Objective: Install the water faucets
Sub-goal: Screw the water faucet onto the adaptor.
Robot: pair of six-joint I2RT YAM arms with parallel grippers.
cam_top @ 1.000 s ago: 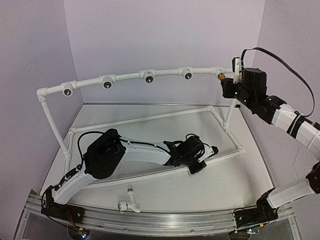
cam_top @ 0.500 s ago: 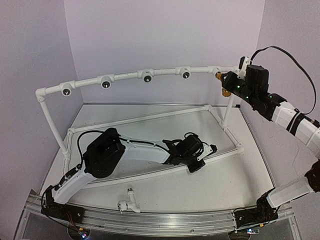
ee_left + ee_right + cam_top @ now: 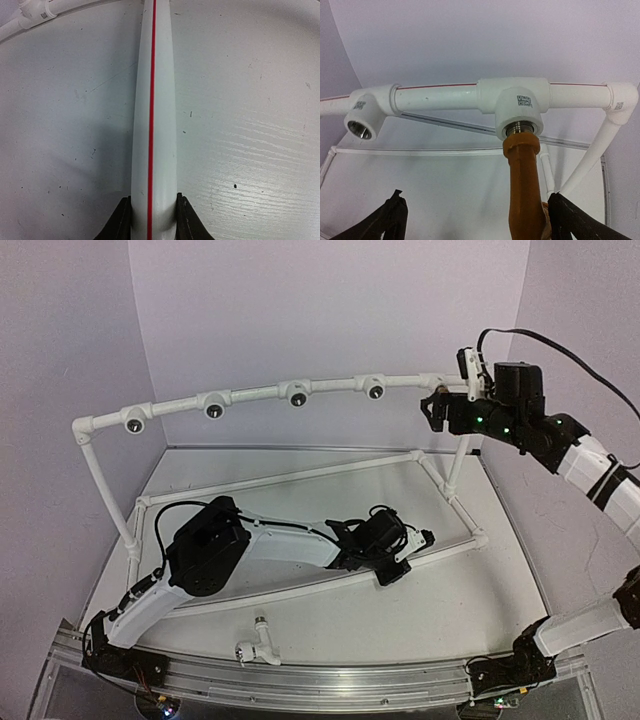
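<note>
The yellow-orange faucet point(image 3: 522, 190) hangs with its metal thread in the tee socket point(image 3: 520, 120) at the right end of the raised pipe rail. My right gripper point(image 3: 482, 225) stands open around it, and the right finger point(image 3: 570, 222) is close beside the faucet. In the top view this gripper point(image 3: 437, 410) covers the faucet. The white faucet point(image 3: 258, 645) lies on the table near the front edge. My left gripper point(image 3: 152, 225) is shut on the white pipe with a red stripe point(image 3: 152, 125), the frame's low front bar point(image 3: 300, 590).
The white pipe frame's top rail point(image 3: 298, 395) carries several round dark sockets facing forward, one of them an open socket point(image 3: 360, 129) left of the tee. The right post point(image 3: 458, 465) stands just below my right gripper. A metal rail point(image 3: 320, 680) edges the front of the table.
My right gripper has opened wide and let go of the yellow-orange faucet, which stays in the socket. Its wrist has turned and risen slightly. The left arm has not moved.
</note>
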